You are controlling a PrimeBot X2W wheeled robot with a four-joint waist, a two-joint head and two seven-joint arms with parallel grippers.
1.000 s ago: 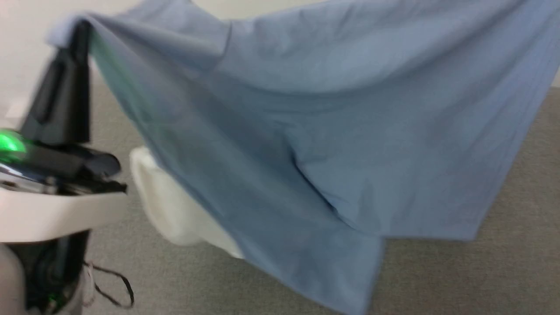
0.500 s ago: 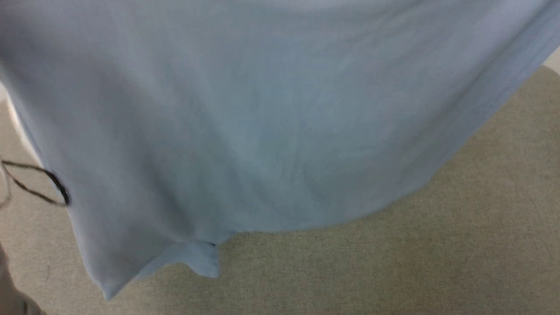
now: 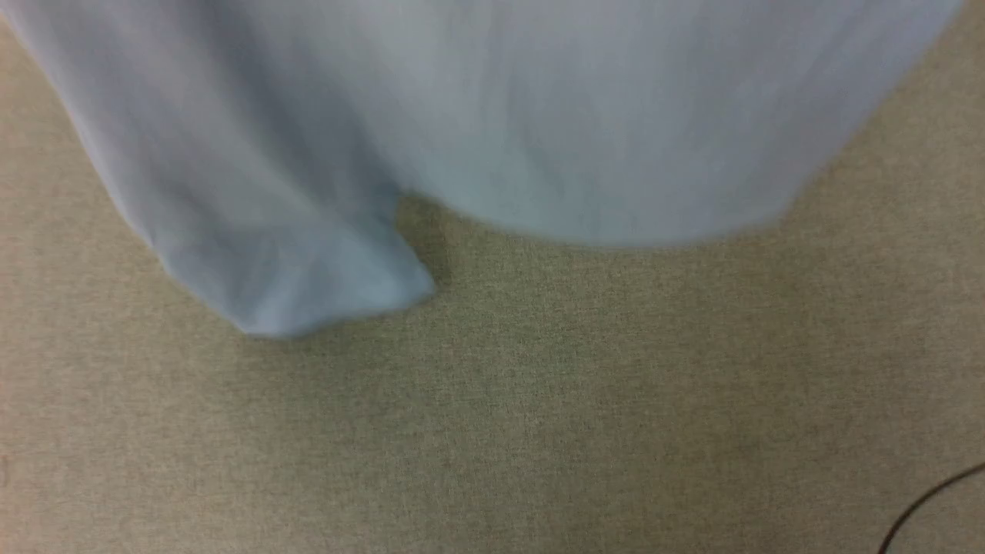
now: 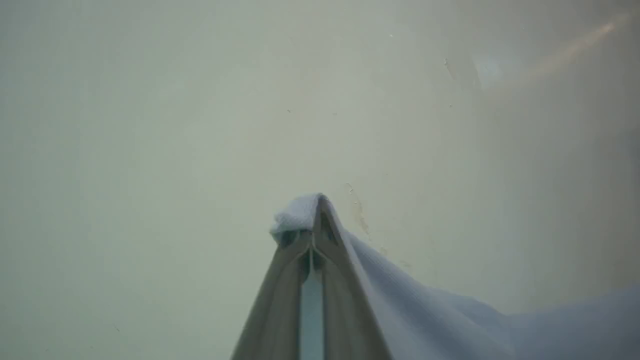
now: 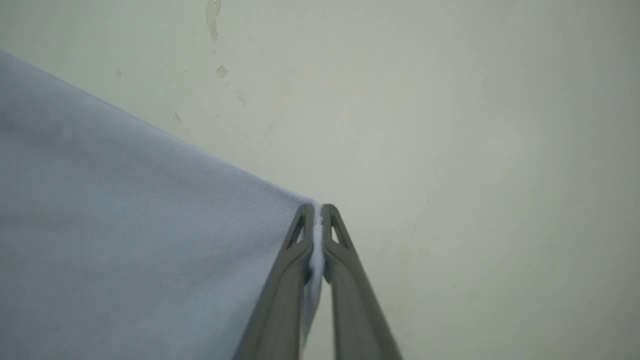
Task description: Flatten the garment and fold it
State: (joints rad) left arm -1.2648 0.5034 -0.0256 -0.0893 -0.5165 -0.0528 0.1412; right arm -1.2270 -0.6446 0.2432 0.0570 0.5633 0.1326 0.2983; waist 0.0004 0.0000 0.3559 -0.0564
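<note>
Left hand [image 4: 315, 225], right hand [image 5: 317, 210]: grey tapering fingers [image 5: 345, 280] (triangular cut-outs).

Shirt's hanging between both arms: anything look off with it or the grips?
Minor only. The left tool pinches a bunched wad of the garment, while the right tool holds a flat edge, so the grips look uneven. A dark cable crosses the head view's lower right corner.

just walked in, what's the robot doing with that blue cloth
The robot is holding a light blue shirt up in the air, stretched between its two arms. The left claw is shut on a bunched bit of fabric, and the right claw is shut on another edge. In the head view the blurred cloth hangs in front of a beige carpet, with a flap dangling at the lower left. It is not yet laid flat or folded.
</note>
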